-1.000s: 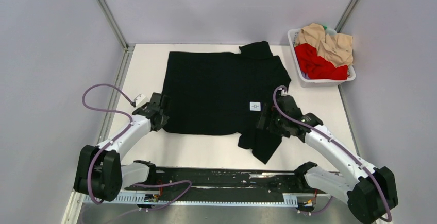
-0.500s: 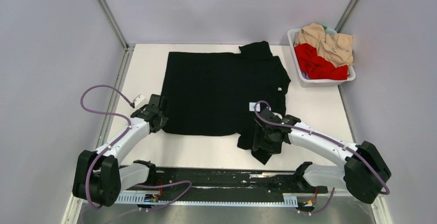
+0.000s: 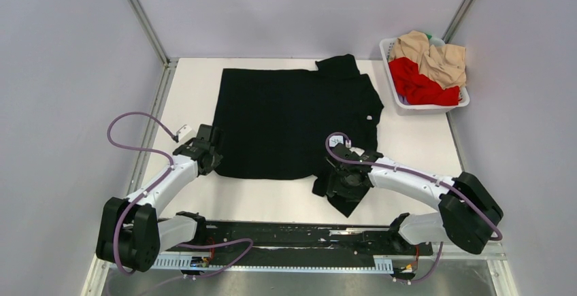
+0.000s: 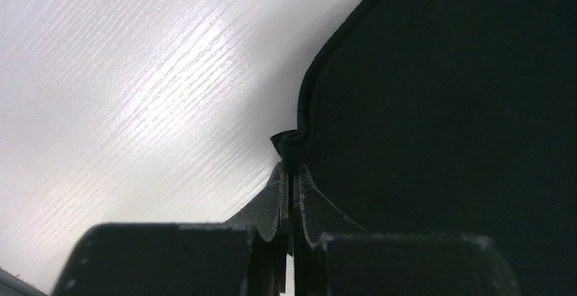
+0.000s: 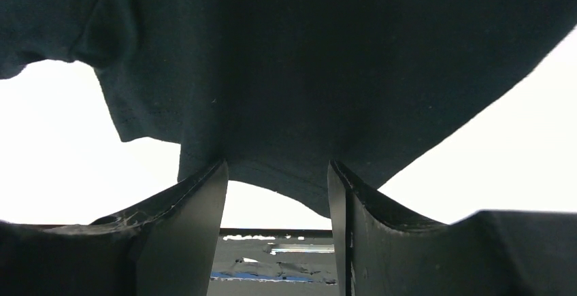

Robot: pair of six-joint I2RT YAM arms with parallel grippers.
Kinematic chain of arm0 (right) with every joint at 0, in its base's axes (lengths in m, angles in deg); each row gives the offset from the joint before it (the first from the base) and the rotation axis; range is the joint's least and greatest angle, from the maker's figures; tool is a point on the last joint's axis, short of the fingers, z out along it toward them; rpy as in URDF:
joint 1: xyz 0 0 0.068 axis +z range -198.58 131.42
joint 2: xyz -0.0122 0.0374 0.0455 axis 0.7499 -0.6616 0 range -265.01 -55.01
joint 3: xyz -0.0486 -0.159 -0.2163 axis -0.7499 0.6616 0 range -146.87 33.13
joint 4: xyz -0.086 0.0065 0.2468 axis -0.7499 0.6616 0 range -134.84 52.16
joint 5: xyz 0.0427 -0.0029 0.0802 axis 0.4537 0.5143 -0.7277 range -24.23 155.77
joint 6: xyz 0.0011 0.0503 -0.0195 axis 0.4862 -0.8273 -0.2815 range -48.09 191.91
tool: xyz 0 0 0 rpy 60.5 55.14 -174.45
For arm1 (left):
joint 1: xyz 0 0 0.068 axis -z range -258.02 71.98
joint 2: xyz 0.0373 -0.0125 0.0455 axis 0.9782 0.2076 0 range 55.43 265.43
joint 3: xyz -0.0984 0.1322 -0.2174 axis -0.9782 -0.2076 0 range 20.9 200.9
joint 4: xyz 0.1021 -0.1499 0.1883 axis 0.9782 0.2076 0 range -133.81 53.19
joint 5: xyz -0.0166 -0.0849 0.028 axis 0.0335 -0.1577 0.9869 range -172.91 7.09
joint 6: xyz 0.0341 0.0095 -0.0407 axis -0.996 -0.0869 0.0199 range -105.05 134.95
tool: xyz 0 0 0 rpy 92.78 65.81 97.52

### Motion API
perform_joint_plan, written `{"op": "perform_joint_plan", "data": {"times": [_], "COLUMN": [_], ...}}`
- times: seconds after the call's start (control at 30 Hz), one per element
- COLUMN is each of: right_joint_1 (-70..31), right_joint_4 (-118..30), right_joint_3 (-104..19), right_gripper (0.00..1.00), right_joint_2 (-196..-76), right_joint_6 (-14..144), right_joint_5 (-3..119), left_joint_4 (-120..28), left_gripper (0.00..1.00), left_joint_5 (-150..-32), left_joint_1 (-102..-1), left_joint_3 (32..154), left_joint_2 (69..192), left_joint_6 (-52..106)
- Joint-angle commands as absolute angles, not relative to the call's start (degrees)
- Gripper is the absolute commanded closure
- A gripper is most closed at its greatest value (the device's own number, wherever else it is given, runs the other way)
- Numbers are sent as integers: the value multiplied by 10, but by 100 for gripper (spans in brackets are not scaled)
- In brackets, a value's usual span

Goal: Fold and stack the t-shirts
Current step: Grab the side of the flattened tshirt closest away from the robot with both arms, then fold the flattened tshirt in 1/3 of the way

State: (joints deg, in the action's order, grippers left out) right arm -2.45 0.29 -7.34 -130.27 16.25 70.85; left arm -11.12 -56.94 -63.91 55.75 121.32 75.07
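A large black t-shirt (image 3: pixel 289 119) lies spread flat on the white table (image 3: pixel 415 150), one sleeve (image 3: pixel 345 199) crumpled at its near right corner. My left gripper (image 3: pixel 215 160) sits at the shirt's near left corner. In the left wrist view it (image 4: pixel 290 168) is shut on a pinch of the black hem (image 4: pixel 286 145). My right gripper (image 3: pixel 338 180) rests on the near right sleeve. In the right wrist view its jaws (image 5: pixel 277 173) stand apart, with the black cloth (image 5: pixel 306 51) spanning their tips. A red t-shirt (image 3: pixel 416 85) and a beige t-shirt (image 3: pixel 435 54) lie bunched in the basket.
The white plastic basket (image 3: pixel 423 109) stands at the far right corner of the table. Grey walls with metal rails (image 3: pixel 139 17) close in the left, right and back. A black rail (image 3: pixel 292 236) runs along the near edge between the arm bases.
My right arm has swung left and nearer, from the shirt's right edge onto the near sleeve, and its jaws have narrowed. The left gripper has stayed shut at the left corner.
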Motion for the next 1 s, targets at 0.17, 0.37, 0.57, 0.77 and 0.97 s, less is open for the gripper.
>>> {"op": "perform_joint_plan", "data": {"times": [0.17,0.37,0.57,0.77,0.97], "right_joint_1": [2,16,29,49,63], "right_joint_4": [-8,86,142,195,186], "right_joint_3": [-87,-81,-31,-3,9], "right_gripper": [45,54,76,100,100], "right_joint_2": [-1349,-1372,-1315,-1229,-1152], "right_joint_6": [112,57,15,-6,27], "right_joint_5": [718,729,704,688,667], "left_joint_4": [-126,-106,-36,47,97], "left_gripper": [100,100,100,100,100], "left_joint_5": [-555,-547,-552,-563,-620], "left_joint_1": [-640,-640,-640,-640,-640], "left_joint_3": [551,556,552,531,501], "left_joint_2": [1217,1208,1161,1090,981], "left_joint_6": [754,765,798,829,830]}}
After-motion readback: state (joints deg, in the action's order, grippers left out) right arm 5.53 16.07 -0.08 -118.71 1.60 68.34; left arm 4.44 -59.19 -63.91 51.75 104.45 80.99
